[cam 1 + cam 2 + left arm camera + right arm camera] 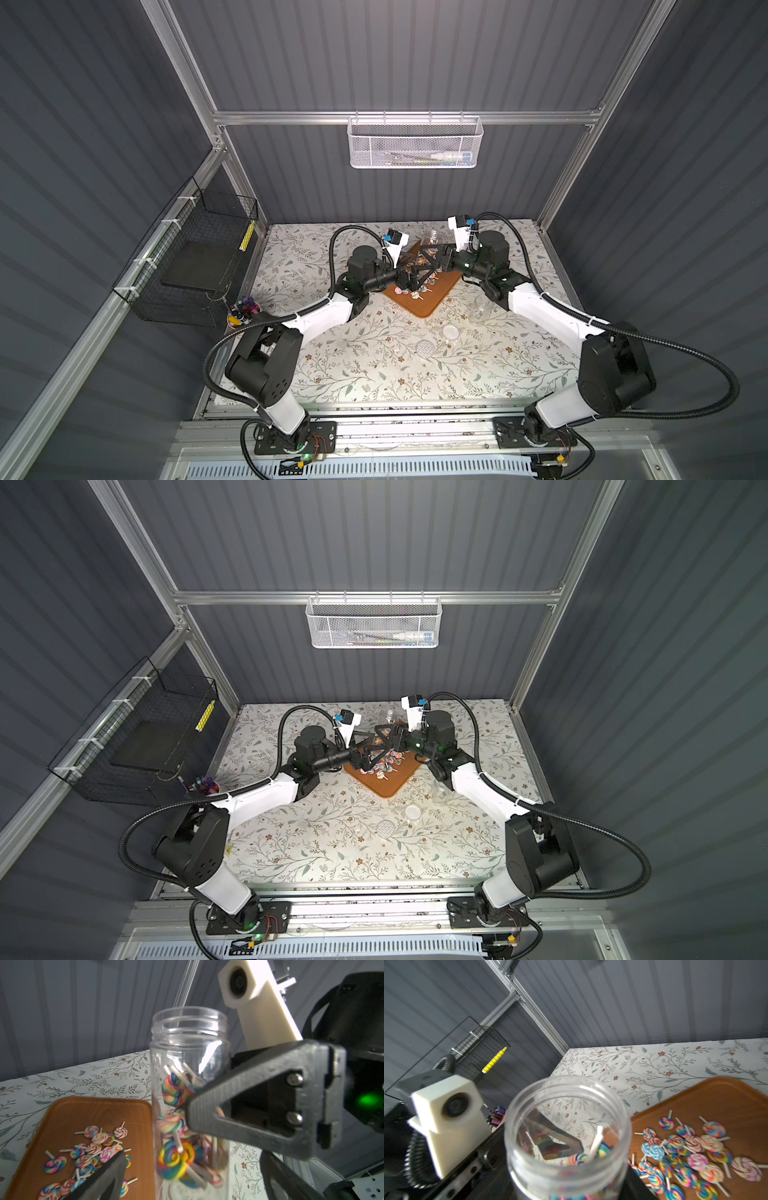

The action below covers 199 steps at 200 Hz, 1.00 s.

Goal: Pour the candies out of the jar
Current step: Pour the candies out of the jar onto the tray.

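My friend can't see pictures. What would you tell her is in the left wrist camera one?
A clear, lidless jar, mouth up and partly full of swirly rainbow lollipop candies, is gripped from the side by the right pincer. Beside it, more lollipops lie scattered on a brown tray on a flowery table.

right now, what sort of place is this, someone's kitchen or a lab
Most likely a robot test booth, not a home: grey ribbed wall panels in an aluminium frame, a left arm and right arm bolted to a rail at the table's edge, and a mesh basket hung on the frame.
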Available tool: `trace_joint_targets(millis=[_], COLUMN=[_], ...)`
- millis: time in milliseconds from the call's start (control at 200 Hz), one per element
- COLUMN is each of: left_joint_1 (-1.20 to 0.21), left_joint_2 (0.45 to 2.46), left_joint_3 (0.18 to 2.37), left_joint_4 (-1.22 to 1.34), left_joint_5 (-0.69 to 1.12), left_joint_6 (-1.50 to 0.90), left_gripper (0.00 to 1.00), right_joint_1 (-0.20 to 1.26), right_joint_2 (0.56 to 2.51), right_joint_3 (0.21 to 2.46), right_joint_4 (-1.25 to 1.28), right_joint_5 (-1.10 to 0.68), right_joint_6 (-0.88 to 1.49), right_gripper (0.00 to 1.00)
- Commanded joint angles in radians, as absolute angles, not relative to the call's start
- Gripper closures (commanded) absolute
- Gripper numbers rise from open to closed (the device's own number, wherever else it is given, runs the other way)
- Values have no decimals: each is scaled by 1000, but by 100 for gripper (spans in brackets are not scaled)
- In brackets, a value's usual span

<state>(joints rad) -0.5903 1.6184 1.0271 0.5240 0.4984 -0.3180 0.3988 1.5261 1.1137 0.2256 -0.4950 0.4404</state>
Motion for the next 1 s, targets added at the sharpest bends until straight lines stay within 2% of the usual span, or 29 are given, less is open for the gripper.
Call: trace_joint_targets(millis=[0,55,125,295,580,870,991], left_joint_1=[-586,-574,-551,-509,-466,-459,-459], left_joint_2=[1572,1576,1591,1616,1620,1558,1548], left_joint_3=[1039,1049,1066,1087,1069,1008,1005], left_joint_4=[262,186,123,93,119,137,143], left_joint_5=[342,225,217,151,190,158,158], left_joint_6=[-305,-315,-210,-171,-171,-145,-141], left_gripper=[0,0,0,0,0,0,0], right_joint_1=[368,367,367,377,440,480,494], right_joint_2=[1570,1605,1658,1788,2023,2229,2265], right_joint_3=[1250,1317,1411,1611,1881,2162,2227], right_joint_4=[-112,-248,-425,-768,-1089,-1310,-1322], right_joint_5=[-495,-468,-433,-243,97,371,437], right_joint_6=[227,145,59,-69,-168,-265,-318], right_gripper=[58,58,57,58,60,60,60])
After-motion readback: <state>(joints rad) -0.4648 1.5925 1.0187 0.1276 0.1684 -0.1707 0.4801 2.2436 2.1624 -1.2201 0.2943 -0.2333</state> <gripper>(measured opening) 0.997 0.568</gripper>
